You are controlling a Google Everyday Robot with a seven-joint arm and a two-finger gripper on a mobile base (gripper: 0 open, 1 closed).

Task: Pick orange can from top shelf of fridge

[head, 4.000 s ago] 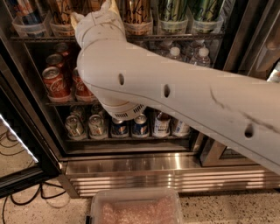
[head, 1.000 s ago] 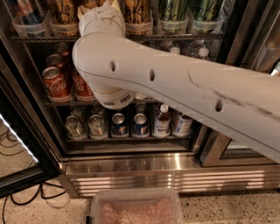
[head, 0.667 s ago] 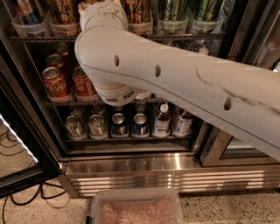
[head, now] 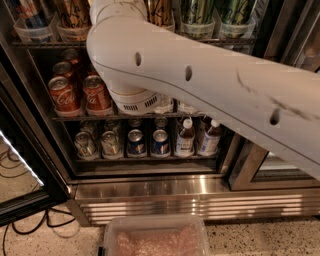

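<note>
Orange cans, coppery gold with dark scribbled lettering, stand in clear trays on the top shelf (head: 227,42) of the fridge (head: 150,192). One orange can (head: 72,12) shows left of my arm and another (head: 161,10) right of it. My white arm (head: 200,85) crosses the view from the right and bends up between these two cans. It leaves the picture at the top edge. My gripper is above that edge, out of view, so any can it touches is hidden.
Tall green cans (head: 195,11) stand right of the orange ones. Red cola cans (head: 62,95) stand on the left of the middle rack, with small cans (head: 135,142) and bottles (head: 186,137) below. The open glass door (head: 20,165) is at left, cables (head: 30,230) lie on the floor, and a clear bin (head: 155,237) sits below.
My arm has lifted slightly and reached further up and into the top shelf. The wrist end has passed out of the picture at the top. The cans have not moved.
</note>
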